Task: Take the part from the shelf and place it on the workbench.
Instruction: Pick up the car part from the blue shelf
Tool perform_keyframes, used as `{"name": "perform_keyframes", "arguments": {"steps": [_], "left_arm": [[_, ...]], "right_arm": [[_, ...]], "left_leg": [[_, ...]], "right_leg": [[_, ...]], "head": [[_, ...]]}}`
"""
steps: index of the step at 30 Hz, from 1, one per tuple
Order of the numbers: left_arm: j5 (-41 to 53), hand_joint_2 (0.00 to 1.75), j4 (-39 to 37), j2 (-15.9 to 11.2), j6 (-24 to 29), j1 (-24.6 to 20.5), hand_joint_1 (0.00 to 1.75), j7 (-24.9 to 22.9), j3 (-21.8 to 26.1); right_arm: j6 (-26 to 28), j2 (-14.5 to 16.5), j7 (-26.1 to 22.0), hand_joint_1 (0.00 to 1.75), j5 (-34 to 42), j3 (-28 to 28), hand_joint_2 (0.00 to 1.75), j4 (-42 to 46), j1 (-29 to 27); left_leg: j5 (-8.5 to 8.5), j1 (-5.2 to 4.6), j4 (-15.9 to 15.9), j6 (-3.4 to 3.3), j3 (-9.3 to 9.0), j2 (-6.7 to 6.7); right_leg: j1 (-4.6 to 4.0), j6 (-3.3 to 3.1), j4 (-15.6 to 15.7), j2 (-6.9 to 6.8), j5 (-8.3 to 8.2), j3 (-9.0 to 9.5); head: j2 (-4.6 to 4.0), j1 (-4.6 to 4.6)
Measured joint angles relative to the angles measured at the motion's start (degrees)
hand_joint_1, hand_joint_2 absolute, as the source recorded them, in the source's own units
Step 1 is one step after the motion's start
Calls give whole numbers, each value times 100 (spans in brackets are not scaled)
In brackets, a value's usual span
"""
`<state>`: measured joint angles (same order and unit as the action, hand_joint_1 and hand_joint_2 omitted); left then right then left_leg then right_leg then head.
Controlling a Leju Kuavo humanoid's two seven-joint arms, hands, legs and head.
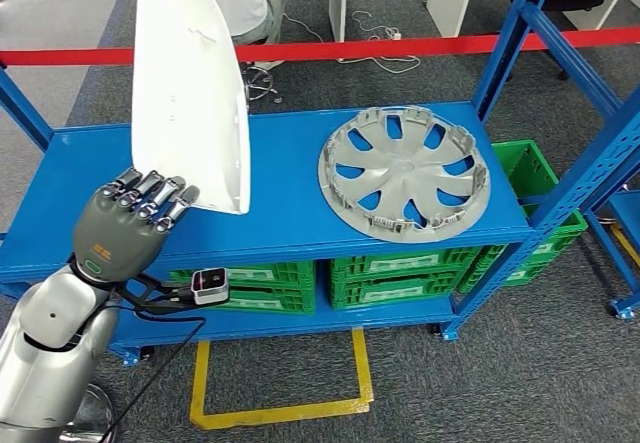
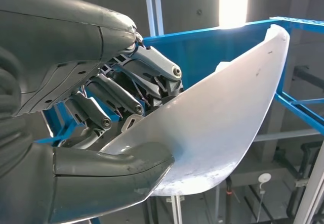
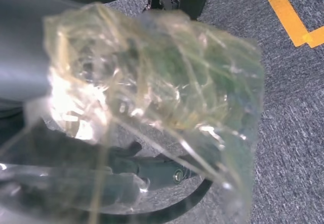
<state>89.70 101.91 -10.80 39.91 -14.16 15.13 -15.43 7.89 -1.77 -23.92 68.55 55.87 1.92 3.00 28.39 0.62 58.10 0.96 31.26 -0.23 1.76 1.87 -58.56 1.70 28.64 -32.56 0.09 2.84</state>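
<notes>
Silver and grey, the left hand point(image 1: 124, 228) sits at the near left, in front of the blue shelf point(image 1: 287, 188). Its fingers point(image 1: 162, 198) lie over the lower edge of the white part point(image 1: 189, 83), and the left wrist view shows the thumb point(image 2: 114, 176) pressed on one face while the fingers point(image 2: 153, 72) bear on the other, so the part is pinched between them. The part stands almost upright, its long axis rising from the hand and leaning a little toward the far side, with its lower tip just over the shelf's top board; whether it touches the board is hard to tell.

That relation decides the coming move: the hand grips only the lower end, and most of the part reaches above it, so the part would likely swing if tilted fast. The left arm is plainly the one doing the carrying. The right hand point(image 3: 114, 173) hangs low over the carpet behind crumpled clear film, and the state of its fingers cannot be told.

Farther right on the shelf lies a grey wheel cover point(image 1: 404, 173), well apart from the part. Green crates point(image 1: 396, 273) sit on the lower level. No workbench is seen.
</notes>
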Motion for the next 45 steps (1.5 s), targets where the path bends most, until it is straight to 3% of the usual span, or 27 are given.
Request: {"name": "perform_keyframes", "arguments": {"steps": [5,16,20,23,25,26,28,29,30,31,33,35,37,39,41,43,44,45], "left_arm": [[0,175,55,15,0,4,175,126,64],[-3,175,54,-55,-9,50,175,-303,26],[-19,175,-1,-191,-34,134,175,-675,43],[-10,175,-13,-365,-20,291,175,-980,78],[-4,175,-14,-450,-15,360,175,-1093,108],[1,175,-16,-487,-13,405,175,-1133,128],[9,175,-27,-557,-11,523,175,-1202,162],[11,175,-37,-586,-11,578,175,-1237,170],[11,175,-46,-611,-11,623,175,-1273,175],[11,175,-53,-633,-11,657,175,-1309,180],[11,175,-60,-687,-10,717,175,-1378,201],[11,175,-60,-741,-9,770,175,-1423,226],[11,175,-60,-786,-9,810,175,-1442,250],[11,175,-60,-826,-8,844,175,-1449,274],[10,175,-61,-864,-7,865,175,-1454,288],[9,175,-62,-891,-7,889,175,-1456,293],[9,175,-62,-901,-7,908,175,-1460,295],[9,175,-62,-914,-7,930,175,-1466,302]], "right_arm": [[69,-2,47,0,17,3,0,52,-4],[183,-22,131,0,34,5,0,215,-14],[185,-21,163,0,66,12,0,274,-11],[270,-11,206,0,143,21,0,304,-20],[407,15,227,0,203,20,0,320,-14],[475,31,237,0,221,20,0,330,-11],[576,71,260,0,239,20,0,354,-13],[608,86,273,0,246,20,0,367,-16],[634,100,284,0,256,20,0,378,-18],[656,105,293,0,271,20,0,385,-16],[689,111,312,0,304,20,0,390,-6],[701,120,324,0,332,20,0,393,3],[703,132,328,0,345,20,0,396,-2],[705,151,331,0,352,20,0,398,0],[713,164,333,0,359,20,0,401,12],[715,164,334,0,372,19,0,403,8],[708,166,334,0,384,19,0,404,2],[696,168,335,0,397,18,0,404,-1]], "left_leg": [[0,0,0,0,0,0],[6,-6,21,-10,6,-1],[11,-25,53,-41,21,0],[-84,-24,-32,-135,10,28],[-176,1,-150,-213,7,68],[-199,2,-168,-231,19,88],[-228,-8,-169,-239,67,116],[-242,-13,-165,-229,89,129],[-256,-13,-158,-216,109,137],[-267,-9,-148,-200,126,140],[-282,-11,-106,-152,163,141],[-315,-25,-65,-76,200,139],[-368,-23,-58,5,224,138],[-252,-3,21,74,286,118],[196,12,482,128,457,87],[659,16,1221,153,659,77],[734,16,1472,153,690,75],[684,15,1539,144,635,73]], "right_leg": [[0,0,0,0,0,-1],[13,12,7,2,-8,-2],[41,52,16,11,-36,-5],[40,125,14,4,-33,-23],[11,128,-271,-58,213,-169],[4,117,-581,-92,412,-311],[1,116,-1281,-111,743,-584],[2,121,-1462,-115,778,-636],[3,124,-1423,-123,700,-579],[5,124,-1157,-136,532,-410],[-1,112,-359,-182,247,66],[-19,77,61,-203,177,309],[-34,16,67,-188,153,274],[-25,-91,78,-186,84,201],[-20,-190,90,-188,-10,101],[-37,-223,87,-186,-104,-25],[-47,-224,84,-184,-151,-88],[-55,-221,79,-180,-198,-149]], "head": [[0,0],[0,1],[0,3],[0,2],[0,-21],[0,-32],[0,-44],[0,-43],[0,-44],[0,-44],[0,-47],[0,-42],[0,-37],[0,-27],[0,-6],[0,5],[0,5],[0,5]]}}
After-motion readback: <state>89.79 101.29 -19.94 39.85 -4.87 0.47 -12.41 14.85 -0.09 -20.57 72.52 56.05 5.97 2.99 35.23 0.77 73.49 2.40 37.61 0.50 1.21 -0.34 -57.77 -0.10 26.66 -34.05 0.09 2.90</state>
